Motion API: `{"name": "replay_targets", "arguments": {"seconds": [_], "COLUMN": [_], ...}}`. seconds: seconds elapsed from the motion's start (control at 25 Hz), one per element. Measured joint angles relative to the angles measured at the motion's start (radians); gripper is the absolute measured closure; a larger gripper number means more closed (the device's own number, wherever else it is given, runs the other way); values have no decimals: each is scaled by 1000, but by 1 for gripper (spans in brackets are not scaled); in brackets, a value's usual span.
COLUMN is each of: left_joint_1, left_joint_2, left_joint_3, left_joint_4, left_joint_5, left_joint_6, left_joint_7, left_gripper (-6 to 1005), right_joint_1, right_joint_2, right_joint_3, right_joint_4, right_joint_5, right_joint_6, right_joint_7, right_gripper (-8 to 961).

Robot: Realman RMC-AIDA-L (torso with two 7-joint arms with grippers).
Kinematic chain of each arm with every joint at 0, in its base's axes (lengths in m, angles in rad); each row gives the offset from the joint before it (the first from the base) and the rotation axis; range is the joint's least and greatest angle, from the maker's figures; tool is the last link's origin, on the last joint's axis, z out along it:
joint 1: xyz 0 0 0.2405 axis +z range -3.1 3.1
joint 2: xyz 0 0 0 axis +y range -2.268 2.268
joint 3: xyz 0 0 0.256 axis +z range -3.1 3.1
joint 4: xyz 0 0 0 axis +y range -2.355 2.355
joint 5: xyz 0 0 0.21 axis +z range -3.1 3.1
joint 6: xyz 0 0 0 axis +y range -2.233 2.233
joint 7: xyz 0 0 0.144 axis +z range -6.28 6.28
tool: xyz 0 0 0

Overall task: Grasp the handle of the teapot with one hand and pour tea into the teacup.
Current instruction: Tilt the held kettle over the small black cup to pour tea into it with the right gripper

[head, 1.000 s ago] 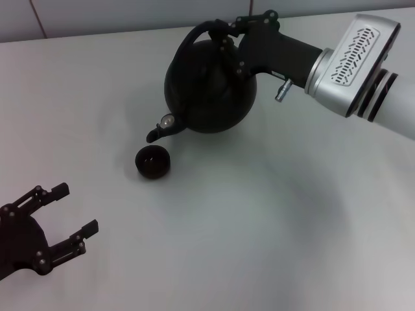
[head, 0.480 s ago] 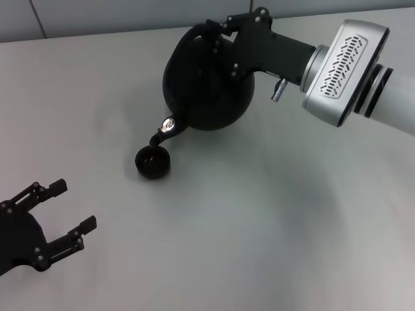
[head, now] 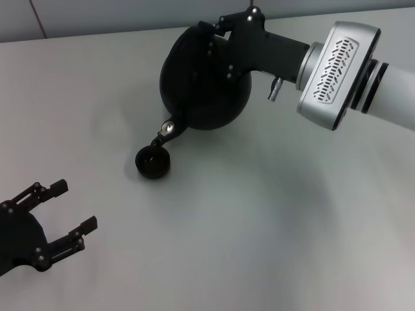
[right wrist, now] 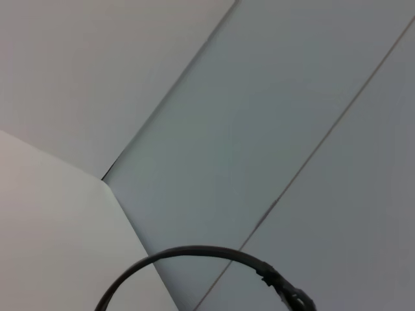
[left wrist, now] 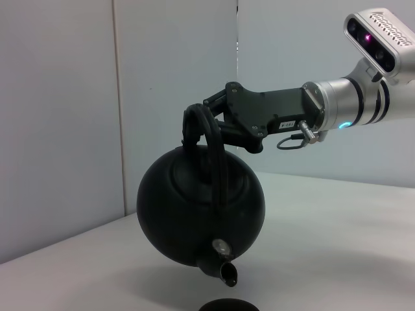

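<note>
Since a second ago my right tool (head: 217, 29), clamped on the black arched handle (left wrist: 206, 139), tipped the round matte-black teapot (head: 204, 84) further, spout directly over the tiny black teacup (head: 153, 162) on the table (head: 259, 227); left tool (head: 61, 214) parked open.

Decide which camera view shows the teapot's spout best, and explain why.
The left wrist view: the spout shows nearly front-on, tipped down over the cup rim. The head view shows the spout from above, small against the teapot. The right wrist view misses it.
</note>
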Motion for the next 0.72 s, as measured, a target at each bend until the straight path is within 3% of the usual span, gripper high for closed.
{"name": "replay_targets", "arguments": {"seconds": [0.72], "left_joint_1": [4], "left_joint_2": [0], "left_joint_3": [0], "left_joint_4": [0], "left_joint_5": [1], "left_joint_6": [-1], "left_joint_7": [0], "left_gripper": [191], "right_joint_1": [-2], "right_joint_2": [-1], "right_joint_3": [-44], "right_joint_4": [-26], "right_joint_5": [2], "right_joint_6": [2], "right_joint_7": [-28], "right_gripper": [876]}}
